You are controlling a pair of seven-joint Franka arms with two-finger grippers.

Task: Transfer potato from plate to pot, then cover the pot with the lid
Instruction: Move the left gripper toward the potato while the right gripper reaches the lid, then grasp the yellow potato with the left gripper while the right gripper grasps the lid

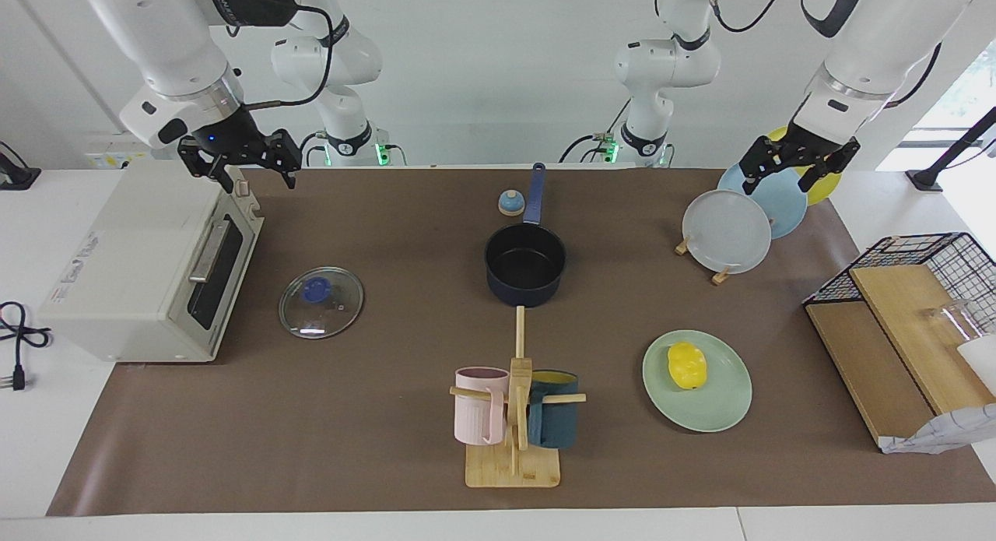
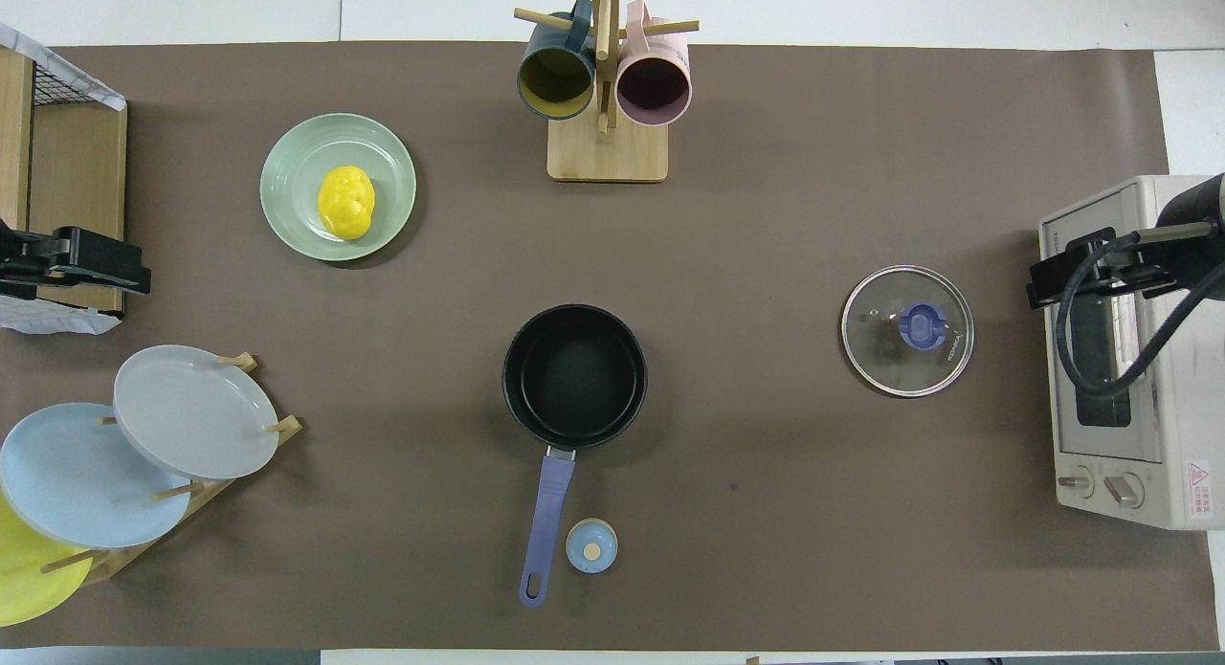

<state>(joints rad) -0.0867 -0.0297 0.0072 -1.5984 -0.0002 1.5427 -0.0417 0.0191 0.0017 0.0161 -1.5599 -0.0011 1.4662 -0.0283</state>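
Open mat between plate [image 1: 720, 405] and pot [image 1: 525, 265], nothing standing in that lane. Mug tree [image 1: 513, 405] stands beside the plate toward the right arm's end, farther from the robots than the pot. Lid [image 1: 321, 302] to pot: bare mat too. Toaster oven [image 1: 152, 265] sits just beside the lid. Pot handle [image 1: 534, 191] and small bell [image 1: 510, 203] take up the robot side of the pot.

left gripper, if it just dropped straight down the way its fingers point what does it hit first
Probably the racked plates: the left gripper hangs open, pointing down over the light blue plate and yellow plate. Depth is unclear, so it might miss them and reach the table.
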